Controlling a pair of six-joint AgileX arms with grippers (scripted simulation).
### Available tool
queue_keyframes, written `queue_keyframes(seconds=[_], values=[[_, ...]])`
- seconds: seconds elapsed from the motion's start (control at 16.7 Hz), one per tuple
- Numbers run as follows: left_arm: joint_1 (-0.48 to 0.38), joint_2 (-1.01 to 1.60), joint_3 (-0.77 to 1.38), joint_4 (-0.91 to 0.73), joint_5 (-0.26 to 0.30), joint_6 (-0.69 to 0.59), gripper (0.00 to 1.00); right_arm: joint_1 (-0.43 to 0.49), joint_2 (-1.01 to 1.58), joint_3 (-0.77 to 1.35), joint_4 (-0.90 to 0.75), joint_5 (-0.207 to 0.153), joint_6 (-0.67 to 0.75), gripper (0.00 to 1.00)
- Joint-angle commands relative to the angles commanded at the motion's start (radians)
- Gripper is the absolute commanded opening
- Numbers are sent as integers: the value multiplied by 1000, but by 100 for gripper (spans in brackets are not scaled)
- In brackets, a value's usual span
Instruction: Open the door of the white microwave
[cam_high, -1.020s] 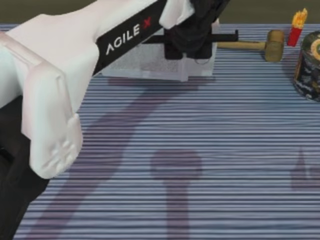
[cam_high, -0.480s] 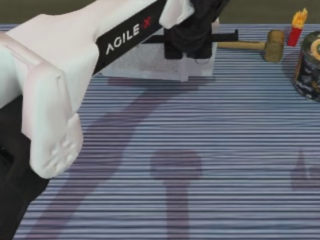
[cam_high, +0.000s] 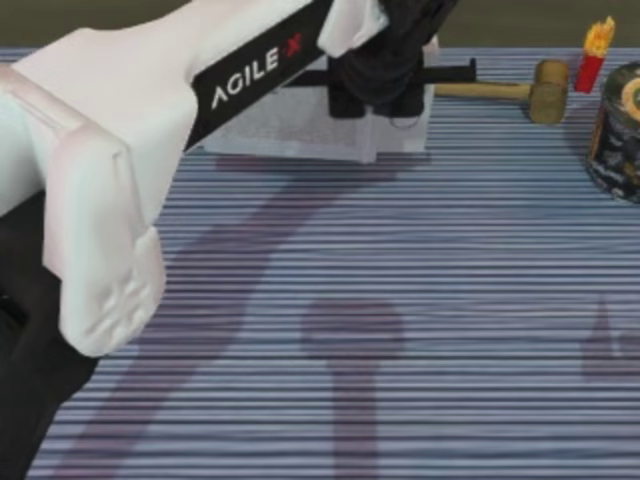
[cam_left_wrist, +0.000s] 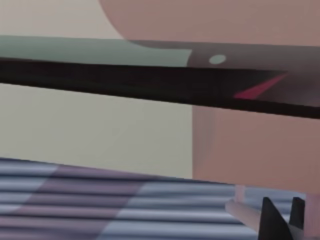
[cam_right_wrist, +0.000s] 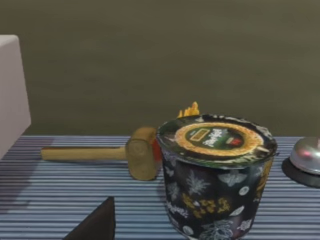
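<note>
Microwave (cam_high: 405, 125) sat at the tabletop's far edge, largely hidden under the left arm; door (cam_high: 265, 130) showed only as a speckled patch beneath it. Left pincer (cam_high: 385, 75) hung dark against the front, grip impossible to tell. Right arm out of the top view, near the cup (cam_right_wrist: 215, 175); pincer likewise untellable. Judged risky: could have slipped off the door mid-swing, dragged the box, or clipped the hammer (cam_high: 500, 90) just beside.
</note>
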Motion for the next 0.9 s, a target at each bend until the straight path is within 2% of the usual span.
queue_keyframes(seconds=[0.36,0.9], values=[[-8,3,-4,4,4,-1,0,0,0,0,0,0,0,100],[2,-114,-201,111,32,77,0,0,0,0,0,0,0,100]])
